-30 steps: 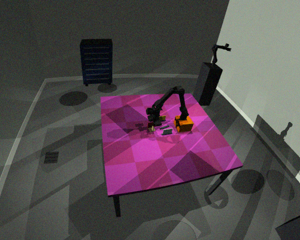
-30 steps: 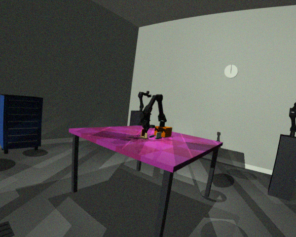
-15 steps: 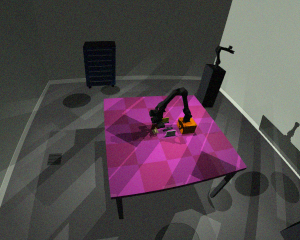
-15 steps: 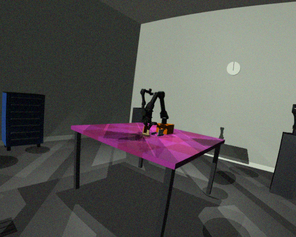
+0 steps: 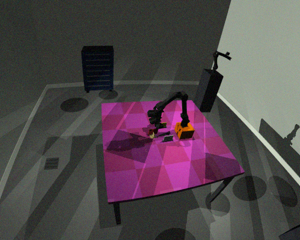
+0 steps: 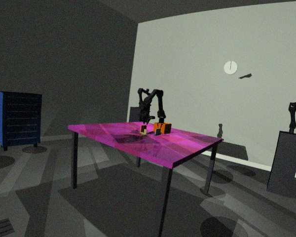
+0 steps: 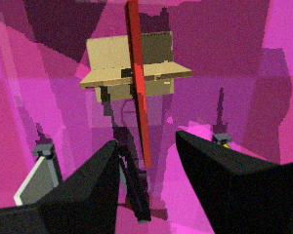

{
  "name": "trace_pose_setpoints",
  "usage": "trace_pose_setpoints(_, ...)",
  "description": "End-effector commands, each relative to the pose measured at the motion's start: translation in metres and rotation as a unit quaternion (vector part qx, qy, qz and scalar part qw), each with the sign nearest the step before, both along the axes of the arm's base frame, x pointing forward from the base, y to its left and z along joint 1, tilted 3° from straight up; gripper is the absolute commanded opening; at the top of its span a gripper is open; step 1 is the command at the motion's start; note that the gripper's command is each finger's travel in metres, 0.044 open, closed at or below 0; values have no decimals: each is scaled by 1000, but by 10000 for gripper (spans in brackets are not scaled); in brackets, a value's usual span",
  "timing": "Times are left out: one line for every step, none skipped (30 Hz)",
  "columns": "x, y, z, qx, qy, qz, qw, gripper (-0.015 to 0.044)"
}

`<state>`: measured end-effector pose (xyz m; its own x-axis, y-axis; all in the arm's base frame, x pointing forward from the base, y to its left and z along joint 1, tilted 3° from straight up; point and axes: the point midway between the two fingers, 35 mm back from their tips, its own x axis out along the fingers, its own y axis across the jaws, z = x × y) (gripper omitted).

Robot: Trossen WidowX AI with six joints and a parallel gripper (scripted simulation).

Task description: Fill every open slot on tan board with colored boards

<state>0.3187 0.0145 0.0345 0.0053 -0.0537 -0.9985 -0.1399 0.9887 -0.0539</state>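
The wrist view puts the red board point(image 5: 151, 131) point(image 6: 142, 128) point(image 7: 140, 88) across the standing tan board point(image 5: 152, 135) point(image 6: 145, 131) point(image 7: 171, 72), its near end between your fingertips. Your gripper point(image 5: 157, 126) point(image 6: 144, 122) point(image 7: 146, 142) is part spread, with a gap on either side of the red board, pinching nothing. You can't tell from here whether the notch is fully home.

Expect the board to be light and stiff, thin enough to twist or skid in a loose grip. If it needs more seating, take it by its broad faces, high and near the middle, and press straight down; an off-centre push could tip the pair.

In that view, the red board's long axis runs from just short of 12 o'clock to just short of 6, edge up; the tan board's runs roughly 9 to 3. The pale board point(image 5: 168, 138) point(image 6: 157, 131) point(image 7: 36, 180) waits towards 8 o'clock, the yellow board point(image 5: 164, 125) point(image 7: 227, 146) towards 4.
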Motion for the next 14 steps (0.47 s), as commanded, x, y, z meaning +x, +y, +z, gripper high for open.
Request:
trace_pose_setpoints(1,1,22,0,-8,-3,1000,163)
trace_pose_setpoints(1,1,22,0,-8,-3,1000,163)
trace_pose_setpoints(1,1,22,0,-8,-3,1000,163)
trace_pose_setpoints(3,1,22,0,-8,-3,1000,163)
trace_pose_setpoints(6,1,22,0,-8,-3,1000,163)
trace_pose_setpoints(8,2,22,0,-8,-3,1000,163)
trace_pose_setpoints(8,2,22,0,-8,-3,1000,163)
trace_pose_setpoints(8,2,22,0,-8,-3,1000,163)
trace_pose_setpoints(8,2,22,0,-8,-3,1000,163)
trace_pose_setpoints(8,2,22,0,-8,-3,1000,163)
trace_pose_setpoints(8,2,22,0,-8,-3,1000,163)
trace_pose_setpoints(8,2,22,0,-8,-3,1000,163)
trace_pose_setpoints(8,2,22,0,-8,-3,1000,163)
trace_pose_setpoints(7,2,22,0,-8,-3,1000,163)
